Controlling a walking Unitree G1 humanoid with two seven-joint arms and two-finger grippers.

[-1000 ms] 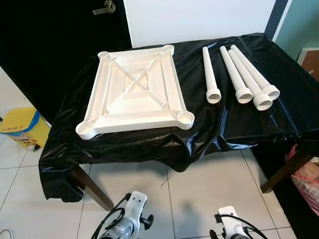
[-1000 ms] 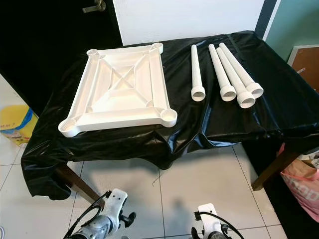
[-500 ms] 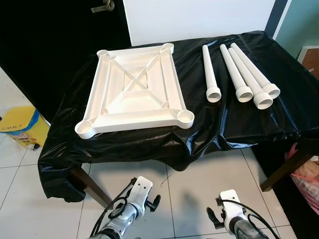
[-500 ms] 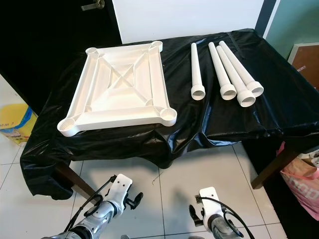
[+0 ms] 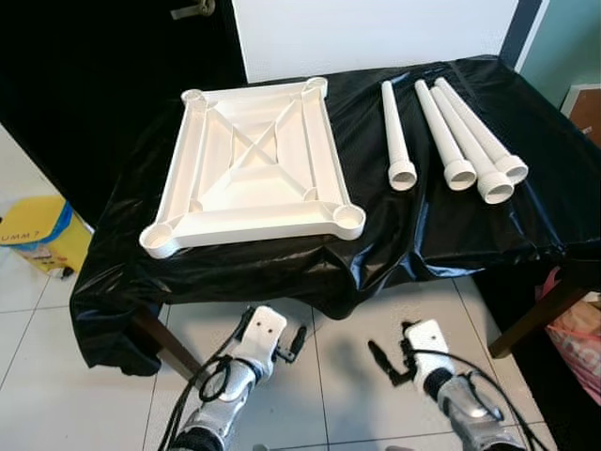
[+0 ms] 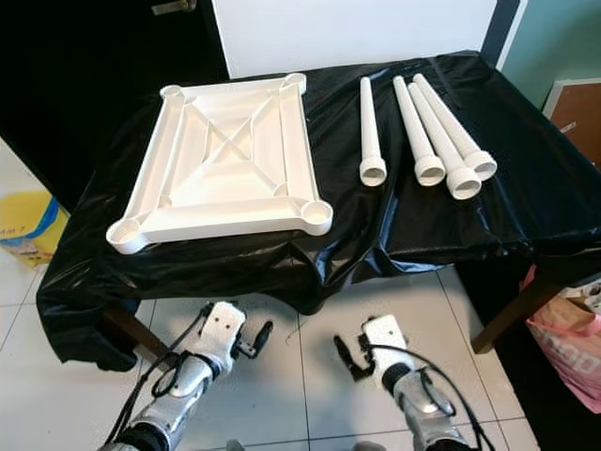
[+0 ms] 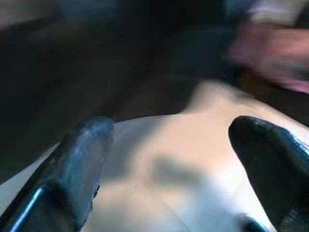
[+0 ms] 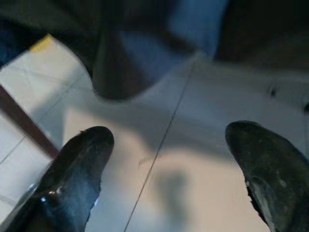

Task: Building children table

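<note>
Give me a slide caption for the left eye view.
White tabletop upside down beside four white legs on a black-draped table; both grippers low.

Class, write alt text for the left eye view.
A white tabletop lies upside down beside four white legs on a black-covered table. Below, over floor tiles, the left tool and right tool hold nothing.

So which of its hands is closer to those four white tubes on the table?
The right. The right gripper hangs low over the floor, roughly below the tubes. The left gripper is further left, under the white tabletop piece. Neither touches anything.
</note>
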